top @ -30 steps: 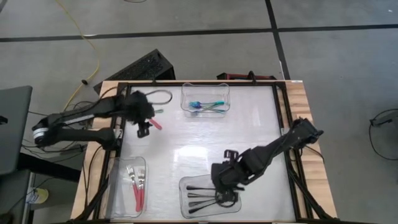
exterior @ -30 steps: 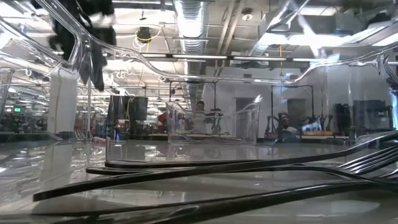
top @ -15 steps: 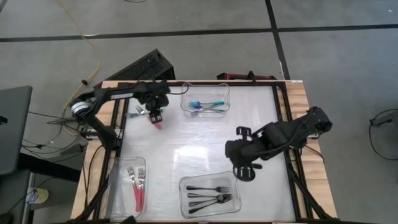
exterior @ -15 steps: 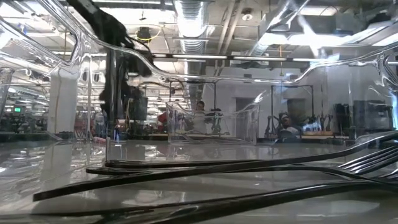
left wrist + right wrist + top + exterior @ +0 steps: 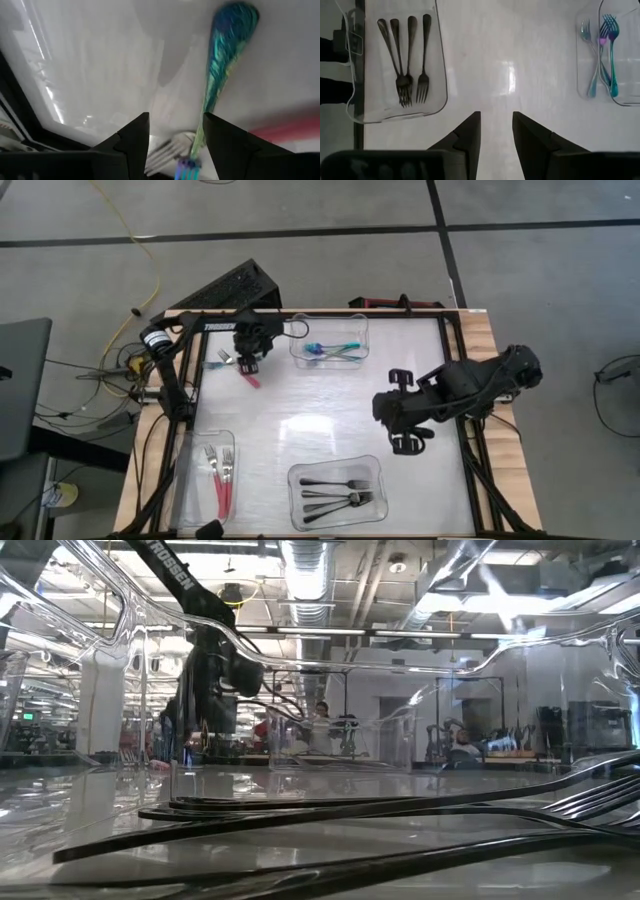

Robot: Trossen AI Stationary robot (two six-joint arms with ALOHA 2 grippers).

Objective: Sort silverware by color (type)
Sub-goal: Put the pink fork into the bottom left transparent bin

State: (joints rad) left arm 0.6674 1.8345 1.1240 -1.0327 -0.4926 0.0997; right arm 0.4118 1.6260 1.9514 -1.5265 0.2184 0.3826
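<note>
Two loose forks lie flat on the table near its far left corner: a teal iridescent fork (image 5: 220, 75) (image 5: 216, 363) and a red-handled fork (image 5: 251, 379) whose silver tines (image 5: 167, 150) show between my fingers. My left gripper (image 5: 245, 362) (image 5: 175, 145) is open and low over them, with the teal fork's tine end close by one finger; whether they touch I cannot tell. My right gripper (image 5: 405, 438) (image 5: 495, 135) is open above the bare table right of centre. Sorted forks lie in three clear bins.
The far bin (image 5: 330, 340) (image 5: 605, 55) holds teal forks. A near left bin (image 5: 205, 480) holds red-handled forks, and a near middle bin (image 5: 335, 492) (image 5: 395, 60) holds several black forks (image 5: 350, 810). A dark frame edges the table (image 5: 300, 410).
My left arm has swung toward the far edge, and its gripper has come down over the loose forks at the far left. My right gripper has risen higher from above the black-fork bin and moved toward the table's right and far side, staying open.
</note>
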